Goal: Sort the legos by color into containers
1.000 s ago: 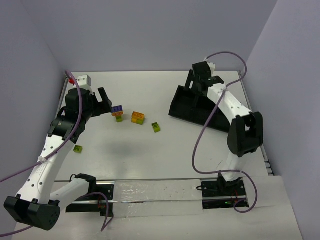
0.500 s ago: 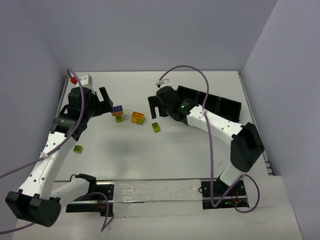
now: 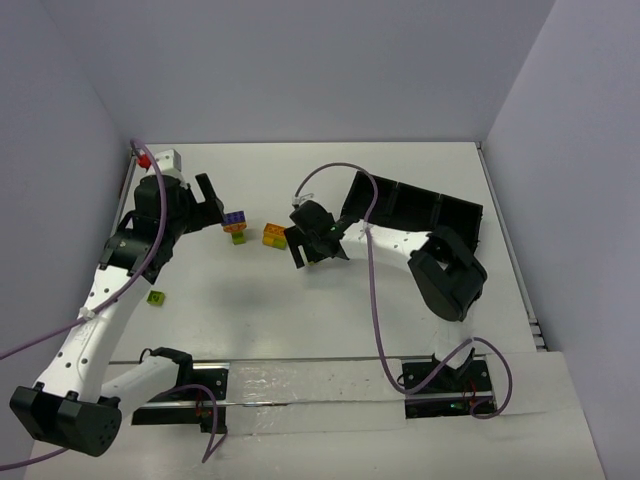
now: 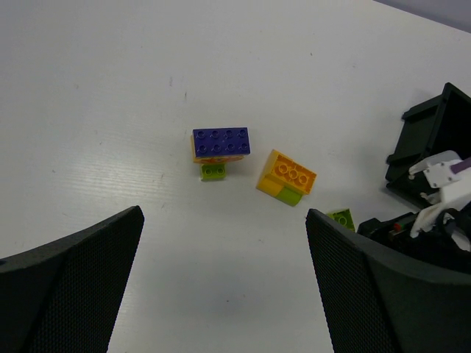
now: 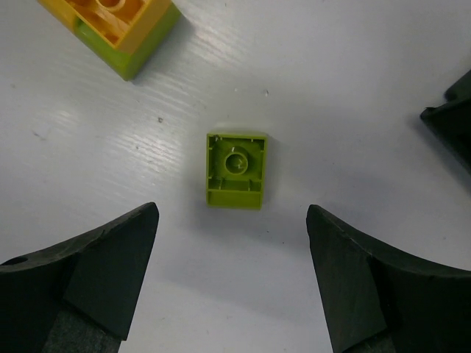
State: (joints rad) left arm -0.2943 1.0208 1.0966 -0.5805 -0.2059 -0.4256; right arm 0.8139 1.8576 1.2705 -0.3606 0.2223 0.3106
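A lime green lego [image 5: 236,169] lies on the white table, studs down, just beyond the tips of my open right gripper [image 5: 232,215], untouched. In the top view that gripper [image 3: 315,252] hides it. An orange-yellow lego on a green one [image 3: 274,235] lies just to the left. A blue-purple lego [image 4: 221,142] is stacked on orange and green pieces. Another green lego [image 3: 155,297] lies alone at the left. My left gripper [image 3: 212,205] hovers open and empty left of the purple stack. The black tray of containers [image 3: 440,212] sits at the back right.
Purple cables loop over both arms. The right arm's forearm [image 3: 395,243] stretches across in front of the tray. Grey walls close in the table on the left, back and right. A silver rail [image 3: 300,385] runs along the near edge.
My right arm has swung from the tray at the back right down to the middle, over the green lego, its jaws narrowing slightly. The left arm has barely moved.
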